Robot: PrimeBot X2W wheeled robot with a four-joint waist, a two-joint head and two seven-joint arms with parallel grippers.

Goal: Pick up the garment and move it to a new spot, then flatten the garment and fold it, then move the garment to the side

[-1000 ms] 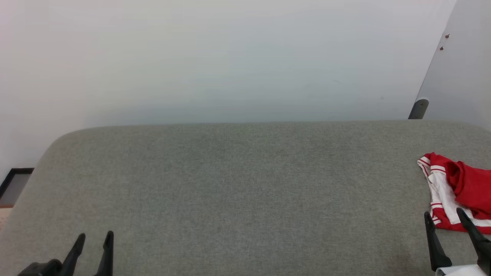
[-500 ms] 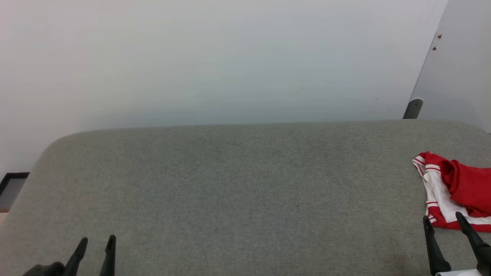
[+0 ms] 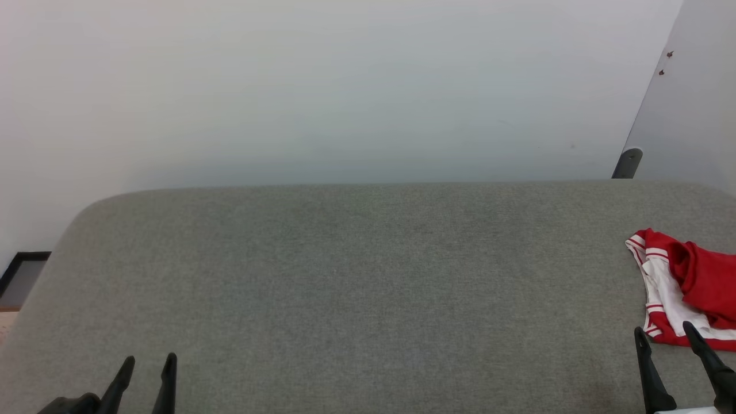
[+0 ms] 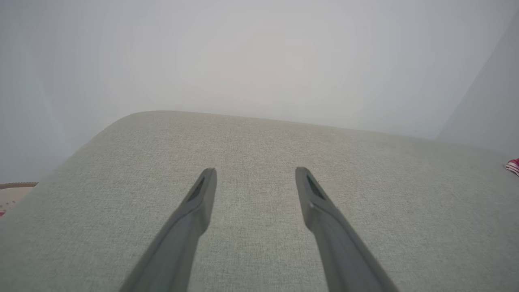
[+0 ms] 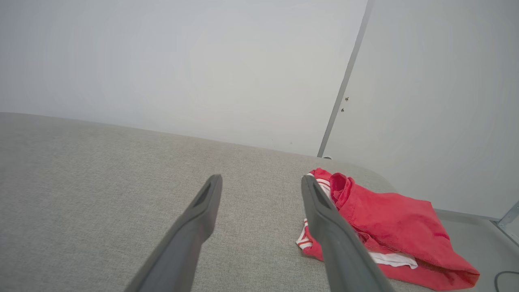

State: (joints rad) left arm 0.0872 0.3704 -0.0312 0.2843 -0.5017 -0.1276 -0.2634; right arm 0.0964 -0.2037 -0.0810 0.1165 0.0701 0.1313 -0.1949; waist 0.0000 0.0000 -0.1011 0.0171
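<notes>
Lying crumpled | garment [image 3: 700,277] | on grey cushion [image 3: 368,276], right end

Grey fabric-covered counter [image 3: 345,276] with rounded corners, and the garment [image 3: 698,276] (red, white sleeves) lies crumpled over at its right-hand end.

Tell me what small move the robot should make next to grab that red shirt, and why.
Probably ease the right tool forward and rightward over the crumpled red T-shirt. Its jaws stand open and empty, and the shirt lies just beyond it at the right end of the grey cushion.
</notes>
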